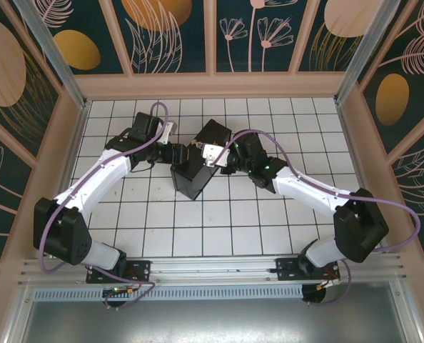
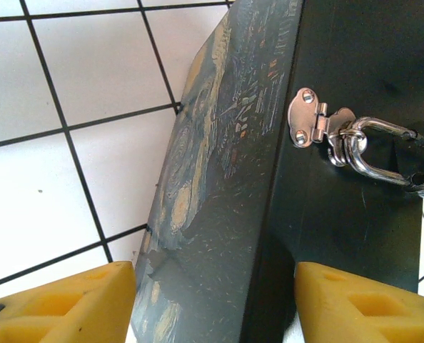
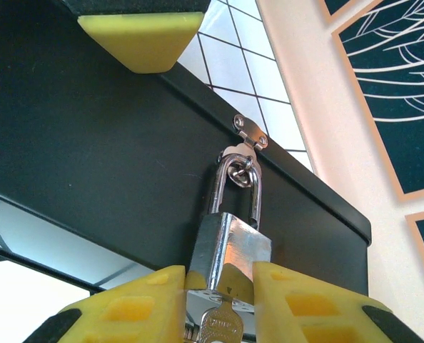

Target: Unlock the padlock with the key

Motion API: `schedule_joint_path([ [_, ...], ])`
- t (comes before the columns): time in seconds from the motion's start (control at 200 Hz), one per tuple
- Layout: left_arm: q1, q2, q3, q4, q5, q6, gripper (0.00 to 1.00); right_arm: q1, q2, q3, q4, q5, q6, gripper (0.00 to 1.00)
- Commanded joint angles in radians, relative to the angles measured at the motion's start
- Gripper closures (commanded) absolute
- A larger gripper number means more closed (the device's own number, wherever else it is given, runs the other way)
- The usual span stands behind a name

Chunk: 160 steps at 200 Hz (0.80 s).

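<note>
Right claw: its two yellow fingers stand close on either side of the lower end of the padlock. Whether they press on it or merely flank it cannot be told. Between the fingers, under the padlock's body, the head of the key shows, its blade pushed up into the keyhole. The padlock hangs with its shackle closed and threaded through the ring of a small metal hasp. The hasp is screwed to the dark side of the box, at the seam below the lid.

Left claw: it is closed around the box, one yellow finger against the painted blue-and-yellow lid and the other against the black side. One of its pads presses the box wall above the padlock in the right wrist view.

From above, the box stands tilted near the middle of the white gridded table. The two claws meet it from opposite sides, the left from the left and the right from the right. Patterned wall panels enclose the table.
</note>
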Motion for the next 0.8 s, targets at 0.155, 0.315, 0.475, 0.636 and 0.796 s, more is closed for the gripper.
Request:
schedule_joint_path([
  [0.155,0.008,-0.023,-0.016,-0.008,0.001,0.014,0.39,-0.050,0.037,0.096,-0.068,-0.057,0.167,0.89],
  [0.315,0.008,-0.025,-0.022,-0.004,0.001,0.013,0.39,-0.066,0.061,0.130,-0.119,-0.084,0.247,0.87],
  [0.475,0.008,-0.026,-0.020,0.000,0.006,0.011,0.39,-0.107,0.087,0.179,-0.151,-0.130,0.389,0.86],
  [0.636,0.008,-0.025,-0.017,0.000,0.003,0.014,0.39,-0.102,0.027,0.107,-0.054,-0.168,0.364,0.63],
  [0.796,0.008,-0.047,0.023,-0.017,-0.042,0.015,0.38,-0.134,0.069,0.197,-0.069,-0.281,0.452,0.54],
])
